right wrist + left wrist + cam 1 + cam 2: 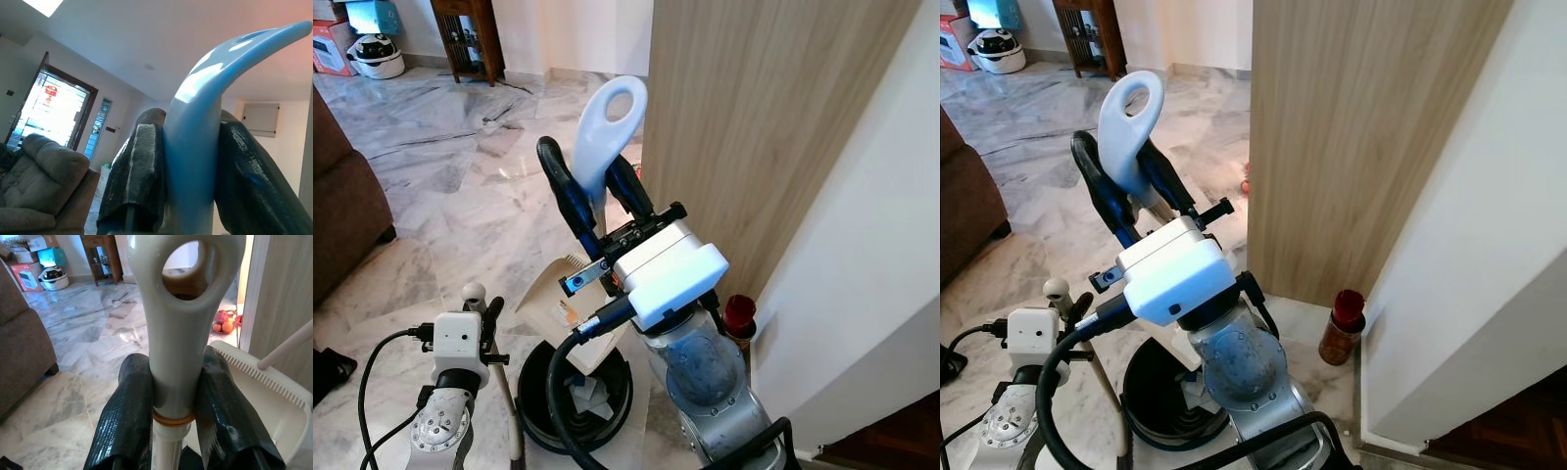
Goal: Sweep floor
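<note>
My right gripper is raised in front of me and shut on the pale blue looped handle of the dustpan. Both black fingers press against the handle. The cream dustpan hangs tilted over a round black bin with scraps of paper inside. Low on the left, my left gripper is shut on the cream broom handle. Its looped top sits just above the fingers. The broom's head is hidden.
A wooden panel and a white wall stand close on the right, with a red-capped jar at their foot. A brown sofa is on the left. The marble floor runs back to a wooden shelf.
</note>
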`<state>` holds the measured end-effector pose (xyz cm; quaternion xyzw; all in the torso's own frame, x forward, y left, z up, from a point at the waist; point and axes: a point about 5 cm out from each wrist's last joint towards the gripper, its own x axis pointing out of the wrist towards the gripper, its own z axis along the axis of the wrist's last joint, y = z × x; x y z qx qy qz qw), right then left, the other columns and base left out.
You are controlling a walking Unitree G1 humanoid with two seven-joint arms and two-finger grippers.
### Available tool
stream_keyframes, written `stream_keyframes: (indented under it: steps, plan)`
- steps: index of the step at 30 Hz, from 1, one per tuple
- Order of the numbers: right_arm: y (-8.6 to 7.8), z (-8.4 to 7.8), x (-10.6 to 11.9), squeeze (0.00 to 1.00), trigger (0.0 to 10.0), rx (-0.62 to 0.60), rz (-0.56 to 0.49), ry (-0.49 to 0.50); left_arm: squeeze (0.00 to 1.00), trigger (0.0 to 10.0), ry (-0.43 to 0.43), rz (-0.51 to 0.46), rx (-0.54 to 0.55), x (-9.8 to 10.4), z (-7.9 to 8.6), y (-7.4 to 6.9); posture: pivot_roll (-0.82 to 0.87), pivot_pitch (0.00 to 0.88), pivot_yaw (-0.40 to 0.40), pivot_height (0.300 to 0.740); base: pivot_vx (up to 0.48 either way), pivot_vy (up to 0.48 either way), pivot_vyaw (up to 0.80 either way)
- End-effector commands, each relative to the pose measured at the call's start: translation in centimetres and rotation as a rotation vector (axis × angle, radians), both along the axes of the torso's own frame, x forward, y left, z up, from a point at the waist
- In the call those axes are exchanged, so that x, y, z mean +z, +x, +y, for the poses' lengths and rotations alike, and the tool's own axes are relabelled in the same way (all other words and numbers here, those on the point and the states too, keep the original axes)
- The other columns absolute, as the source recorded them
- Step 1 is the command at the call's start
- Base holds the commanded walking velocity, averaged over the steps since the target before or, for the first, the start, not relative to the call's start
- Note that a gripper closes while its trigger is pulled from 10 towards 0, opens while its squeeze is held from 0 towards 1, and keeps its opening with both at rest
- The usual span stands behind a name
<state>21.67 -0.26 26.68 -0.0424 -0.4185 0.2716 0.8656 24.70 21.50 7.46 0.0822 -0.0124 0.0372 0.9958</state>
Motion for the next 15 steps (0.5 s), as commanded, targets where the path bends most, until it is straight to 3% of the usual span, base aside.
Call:
stream_keyframes:
  steps: [1,8,15]
  plan:
    - [-0.94,-0.19,1.52,0.00,10.0,0.007,-0.109,0.028,0.00,10.0,0.038,-0.053,-0.021,1.23,0.00,0.39,0.20,0.054,0.006,0.740,0.000,0.000,0.00]
    - [-0.28,-0.50,1.05,0.00,10.0,0.012,-0.009,0.084,0.00,10.0,0.035,-0.052,-0.028,1.17,-0.18,0.45,0.20,0.041,0.009,0.740,0.000,0.000,0.00]
    - [-0.32,-0.58,1.04,0.00,10.0,-0.014,-0.054,0.052,0.00,10.0,0.035,-0.050,-0.033,1.11,-0.26,0.47,0.20,0.035,0.009,0.740,0.000,0.000,0.00]
